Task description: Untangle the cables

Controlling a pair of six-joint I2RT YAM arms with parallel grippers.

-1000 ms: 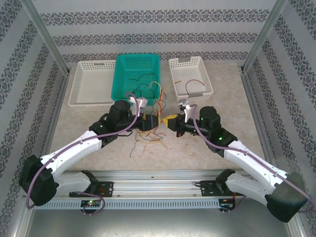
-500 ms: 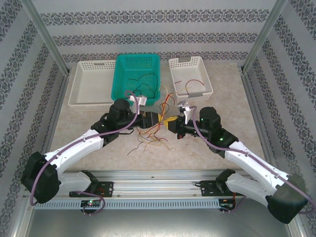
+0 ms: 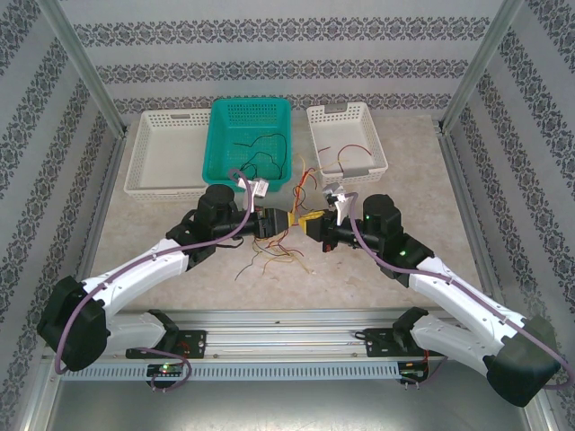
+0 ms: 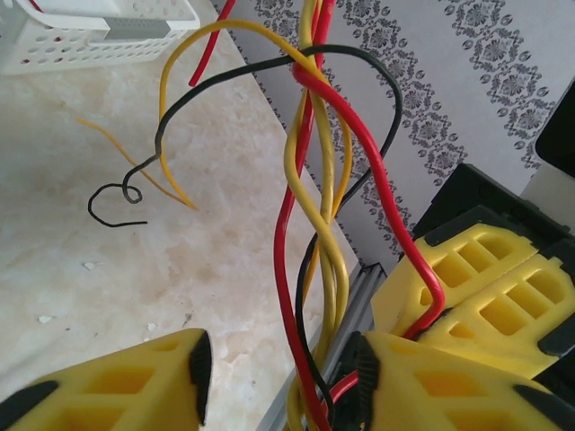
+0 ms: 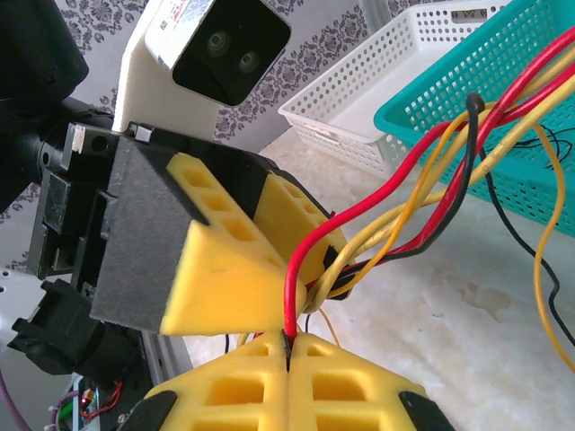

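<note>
- The cables [image 4: 305, 193] hang as a twisted bundle of red, yellow and black strands in the air between the two grippers, above the middle of the table [image 3: 162, 224].
- More loose strands [image 3: 269, 256] lie curled on the table just in front of the grippers.
- The teal basket [image 3: 247, 112], a perforated plastic one, holds several thin dark wires.
- The small white basket [image 3: 337, 112] to its right holds a red wire and a yellowish one.
- A wide white basket [image 3: 171, 117] stands against the teal one's left side.
- The table top is beige and marbled; the strands are smooth and glossy.
- The right gripper [image 5: 287, 346] is clenched, its ribbed yellow pads meeting on a red strand of the bundle.
- The left gripper [image 4: 278, 382] is released: its jaws stand apart, with the bundle running between them close to one pad.
- Both arms reach inward, and their grippers face each other nearly tip to tip.
</note>
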